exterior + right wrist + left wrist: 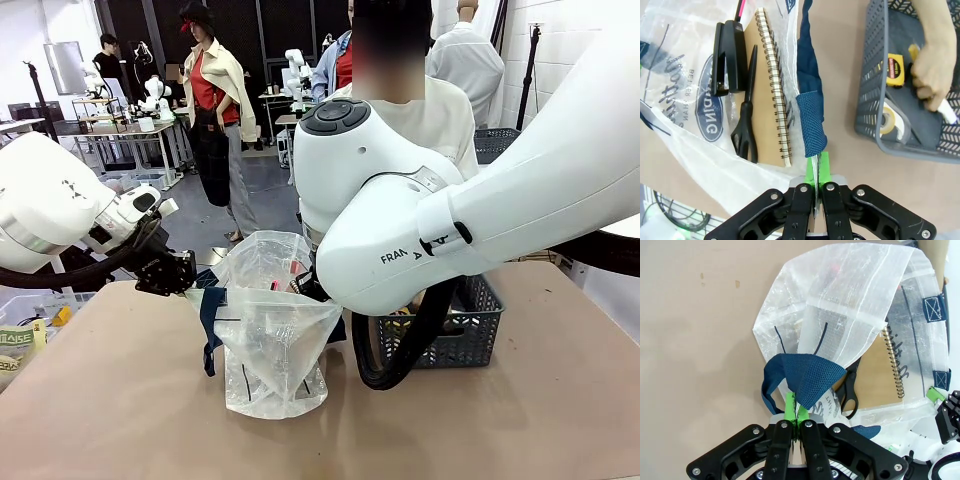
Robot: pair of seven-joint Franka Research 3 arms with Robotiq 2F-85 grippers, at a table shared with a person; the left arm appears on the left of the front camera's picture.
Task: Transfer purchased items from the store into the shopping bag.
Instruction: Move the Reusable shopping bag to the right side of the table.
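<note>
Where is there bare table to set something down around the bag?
Bare tabletop spreads left of and in front of the shopping bag, and in front of the mesh basket. Crowded between bag and basket: the right arm and a cable loop sit there.

The light is bright and even, from above. Shadows on the table (pixel 120 400) are soft and short. The thin plastic of the shopping bag (pixel 275 340) gives small white glare. Both wrist views bend at the edges; focus is sharp.

shopping bag (pixel 272 345): translucent, upright, open | notebook (pixel 765 107), scissors (pixel 747 107): inside
</note>
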